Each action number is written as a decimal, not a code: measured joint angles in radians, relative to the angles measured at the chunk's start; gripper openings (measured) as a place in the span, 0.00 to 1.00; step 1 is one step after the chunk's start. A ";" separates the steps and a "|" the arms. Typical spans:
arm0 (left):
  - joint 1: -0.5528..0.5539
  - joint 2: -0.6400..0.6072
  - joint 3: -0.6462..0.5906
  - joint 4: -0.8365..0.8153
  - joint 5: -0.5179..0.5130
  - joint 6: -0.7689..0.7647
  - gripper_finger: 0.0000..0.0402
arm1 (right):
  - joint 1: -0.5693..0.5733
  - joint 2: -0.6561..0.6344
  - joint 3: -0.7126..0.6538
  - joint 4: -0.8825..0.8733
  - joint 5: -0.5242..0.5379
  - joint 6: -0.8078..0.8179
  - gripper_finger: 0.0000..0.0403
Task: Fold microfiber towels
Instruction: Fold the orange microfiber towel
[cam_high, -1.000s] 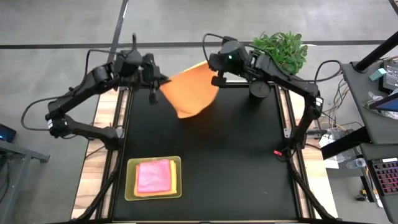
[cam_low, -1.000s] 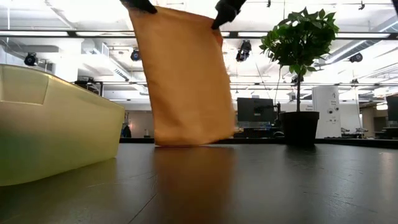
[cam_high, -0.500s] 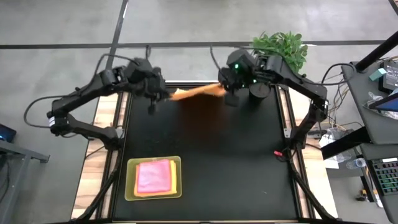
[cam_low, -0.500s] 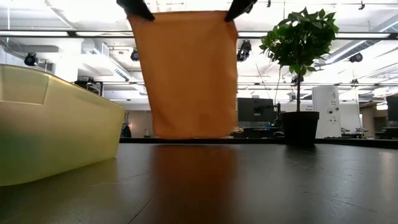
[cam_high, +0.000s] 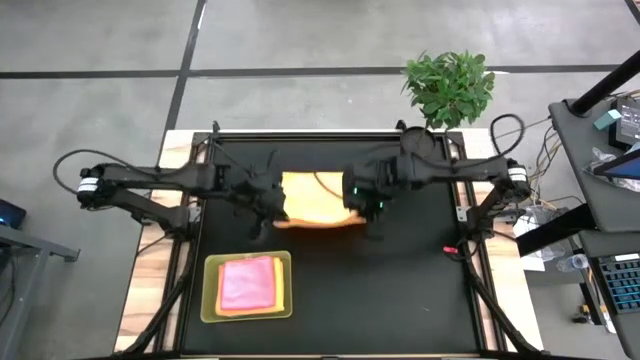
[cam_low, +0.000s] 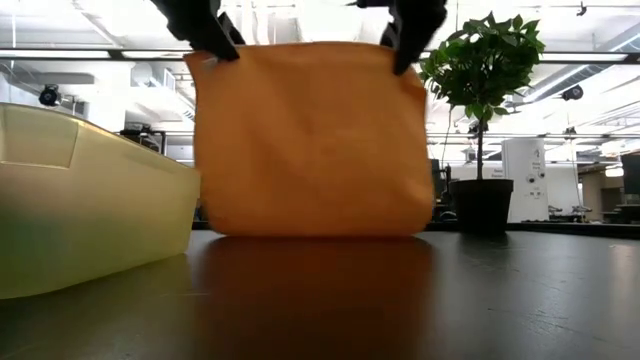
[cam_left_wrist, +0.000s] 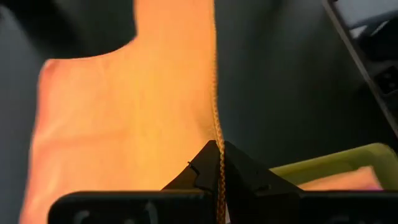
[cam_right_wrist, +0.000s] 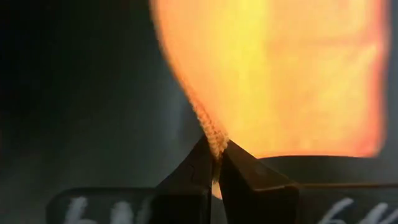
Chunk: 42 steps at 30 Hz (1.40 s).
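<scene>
Two grippers, left gripper and right gripper, closed tight on upper corners of orange towel, now brought down and forward from rear edge of table. Hangs lower than before, bottom hem touching table near centre. Probably being laid flat for folding. Pink towel in tray, front-left corner.
</scene>
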 joint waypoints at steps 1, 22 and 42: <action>-0.020 0.001 -0.021 0.028 0.000 -0.022 0.00 | 0.019 0.000 -0.031 0.015 -0.025 0.020 0.02; -0.300 0.055 -0.401 0.850 0.002 -0.332 0.00 | 0.339 0.000 -0.465 0.498 -0.179 0.216 0.02; -0.288 0.287 -0.341 0.749 0.110 -0.449 0.00 | 0.334 0.000 -0.598 0.560 -0.164 0.288 0.02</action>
